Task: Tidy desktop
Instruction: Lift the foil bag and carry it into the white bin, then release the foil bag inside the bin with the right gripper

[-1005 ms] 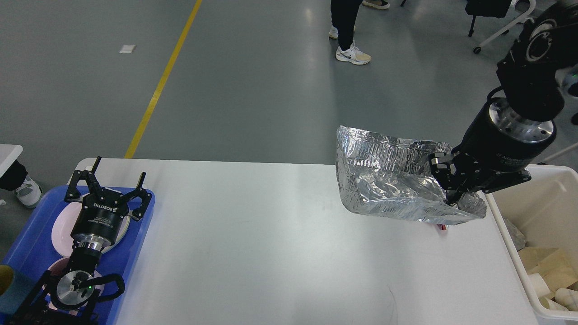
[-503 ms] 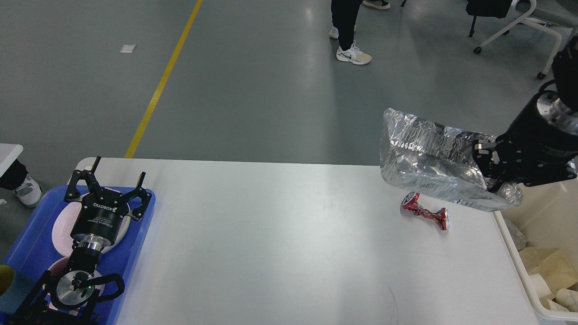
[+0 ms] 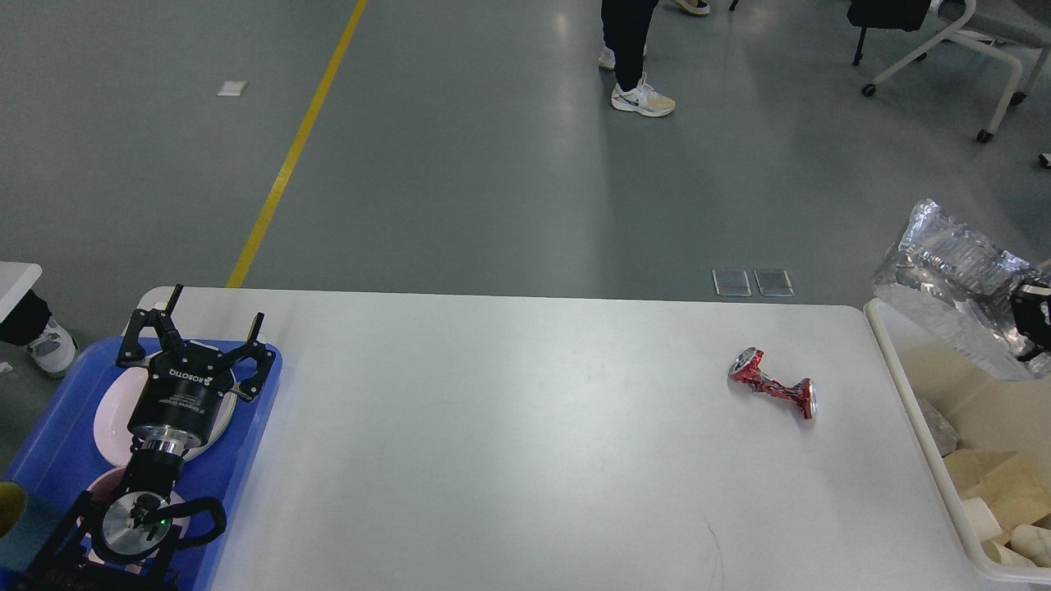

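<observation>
Right gripper, mostly off-frame, seems to pinch the foil over the bin; release well inside the rim. Left gripper hangs spread.

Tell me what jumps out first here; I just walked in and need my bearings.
A crushed red can lies alone on the right side of the white desktop. At the right edge, crinkled silver foil hangs over the white bin. The left hand hovers open over plates in the blue tray.

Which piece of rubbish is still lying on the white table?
The crushed red can, on the desktop near its right end. The crumpled foil is held above the white bin.
</observation>
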You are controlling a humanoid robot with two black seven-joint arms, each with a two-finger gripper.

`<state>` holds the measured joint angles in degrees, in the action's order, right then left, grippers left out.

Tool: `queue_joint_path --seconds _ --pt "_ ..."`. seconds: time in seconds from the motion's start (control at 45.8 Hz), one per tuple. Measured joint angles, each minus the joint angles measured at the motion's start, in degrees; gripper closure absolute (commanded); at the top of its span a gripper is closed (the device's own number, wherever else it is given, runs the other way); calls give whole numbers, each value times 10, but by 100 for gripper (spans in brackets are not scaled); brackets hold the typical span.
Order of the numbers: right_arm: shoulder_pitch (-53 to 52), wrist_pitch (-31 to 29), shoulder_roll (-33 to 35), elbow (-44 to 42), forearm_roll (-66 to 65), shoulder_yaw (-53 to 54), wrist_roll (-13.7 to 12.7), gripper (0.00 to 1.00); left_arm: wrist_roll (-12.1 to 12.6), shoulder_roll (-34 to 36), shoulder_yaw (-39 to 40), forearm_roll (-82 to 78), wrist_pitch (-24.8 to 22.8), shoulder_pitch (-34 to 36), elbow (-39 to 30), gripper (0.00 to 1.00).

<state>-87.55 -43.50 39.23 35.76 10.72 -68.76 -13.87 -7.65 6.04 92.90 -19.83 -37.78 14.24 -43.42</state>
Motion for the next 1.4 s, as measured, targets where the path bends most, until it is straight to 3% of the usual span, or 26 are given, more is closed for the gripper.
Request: queue_joint_path --seconds 0.131,0.262,0.437,0.568,0.83,1.355,1.377,1.399 --pt "170 38 -9 -150 0 103 0 100 0 0 0 0 0 0 0 4" --pt "306 135 -39 -245 -1 188 0 100 0 0 0 0 0 0 0 4" --pt "406 337 -100 -283 -9 207 1 100 0 0 0 0 0 0 0 4" --pt "449 435 -130 -296 -11 206 0 100 0 0 0 0 0 0 0 4" --pt "494 469 -166 -332 -10 177 0 100 0 0 0 0 0 0 0 4" --pt "549 494 -160 -339 -1 180 -1 100 0 0 0 0 0 0 0 4" --pt "551 494 -158 -342 -1 180 -1 97 0 0 0 0 0 0 0 4" --pt "553 494 -157 -346 -1 180 -1 86 0 0 0 0 0 0 0 4"
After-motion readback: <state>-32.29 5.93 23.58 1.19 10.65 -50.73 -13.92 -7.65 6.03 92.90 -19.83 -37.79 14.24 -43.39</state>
